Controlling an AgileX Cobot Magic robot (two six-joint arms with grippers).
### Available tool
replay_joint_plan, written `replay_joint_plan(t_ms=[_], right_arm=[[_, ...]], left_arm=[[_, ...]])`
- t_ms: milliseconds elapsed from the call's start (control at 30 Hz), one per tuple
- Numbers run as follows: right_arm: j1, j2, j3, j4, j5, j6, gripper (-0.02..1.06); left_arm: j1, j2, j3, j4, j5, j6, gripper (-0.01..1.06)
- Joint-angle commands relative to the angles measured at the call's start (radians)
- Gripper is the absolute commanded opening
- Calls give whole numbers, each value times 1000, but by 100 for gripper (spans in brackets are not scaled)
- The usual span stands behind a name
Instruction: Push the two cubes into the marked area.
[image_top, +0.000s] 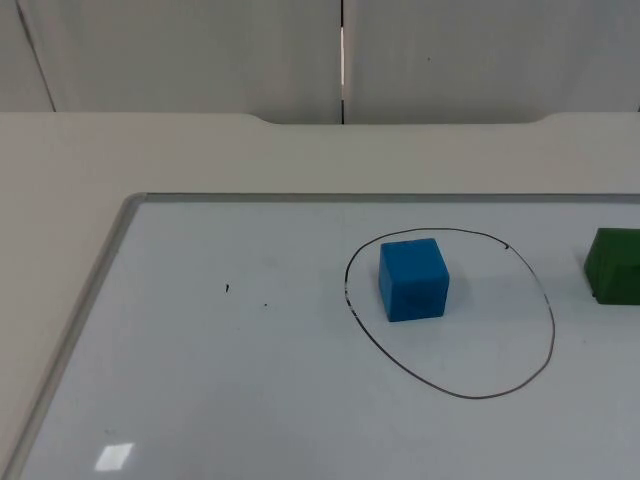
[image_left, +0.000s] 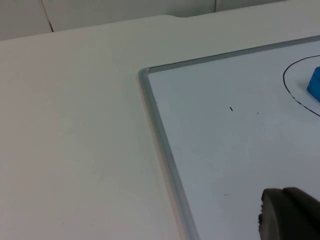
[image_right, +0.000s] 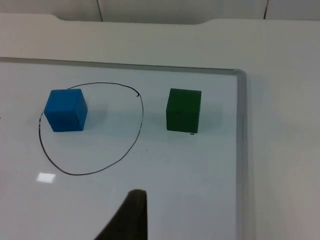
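Observation:
A blue cube (image_top: 413, 279) stands on the whiteboard inside the hand-drawn black oval (image_top: 480, 345), near the oval's left side. The green cube (image_top: 614, 265) rests outside the oval to its right, cut by the picture's edge. In the right wrist view the blue cube (image_right: 66, 110) sits within the oval (image_right: 95, 150) and the green cube (image_right: 183, 110) lies a short gap beyond the line. My right gripper (image_right: 127, 217) hangs well short of both cubes, touching neither. My left gripper (image_left: 290, 216) hovers over the board's left part, far from the blue cube (image_left: 315, 85).
The whiteboard (image_top: 200, 380) has a raised grey frame (image_top: 90, 300) along its left and far sides, with its right frame (image_right: 241, 150) close to the green cube. Bare table (image_top: 60, 170) surrounds it, ending at the grey partition wall (image_top: 200, 50).

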Motion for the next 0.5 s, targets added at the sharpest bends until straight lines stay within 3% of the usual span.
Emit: replay_joint_plan(t_ms=[0,333,467], right_arm=[[-6,-1,0,-3,-4,1,105],[-6,74,-76,-59,-27,1,102],[-6,236,-168,-59,-55,1,77]], left_arm=[[5,-4,7,5,3,-8,0],[5,-4,7,5,3,-8,0],[5,-4,7,5,3,-8,0]])
